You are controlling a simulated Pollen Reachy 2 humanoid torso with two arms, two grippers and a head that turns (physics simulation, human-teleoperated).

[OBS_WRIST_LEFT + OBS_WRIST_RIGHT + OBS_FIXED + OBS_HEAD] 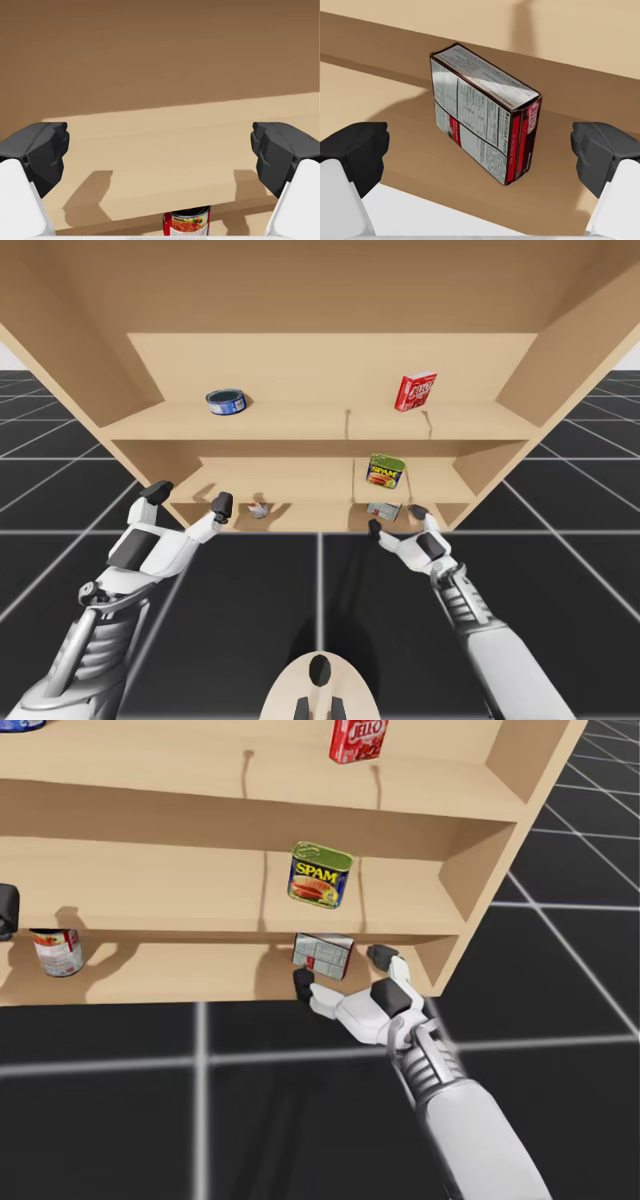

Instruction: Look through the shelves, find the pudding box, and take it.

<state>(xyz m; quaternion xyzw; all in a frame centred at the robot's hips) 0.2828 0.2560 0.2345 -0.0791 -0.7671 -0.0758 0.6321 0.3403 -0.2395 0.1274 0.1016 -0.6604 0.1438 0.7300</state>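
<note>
From the left, the robot's left hand [188, 498] hangs in front of the left end of the wooden shelves [300, 422], level with the lowest board. Its fingers are spread wide and hold nothing. Above it, on the top shelf, a flat blue tin [227, 401] sits well back. On the bottom shelf, a little right of that hand, stands a small red and white can [260, 507]. In the left wrist view it shows ahead of the hand and lower, between the fingers, with a shelf board hiding its top.

Further right, on the bottom shelf, the dark red box [384, 509] stands on a narrow edge. It is turned at an angle, its white printed side facing outward. On the middle shelf straight above it stands a green tin with rounded corners [385, 471]. The right hand [396, 521] is just in front of the dark red box, wide apart. One finger is out to each side of the box and neither touches it. On the top shelf, above all this, a bright red box [415, 392] stands upright.
</note>
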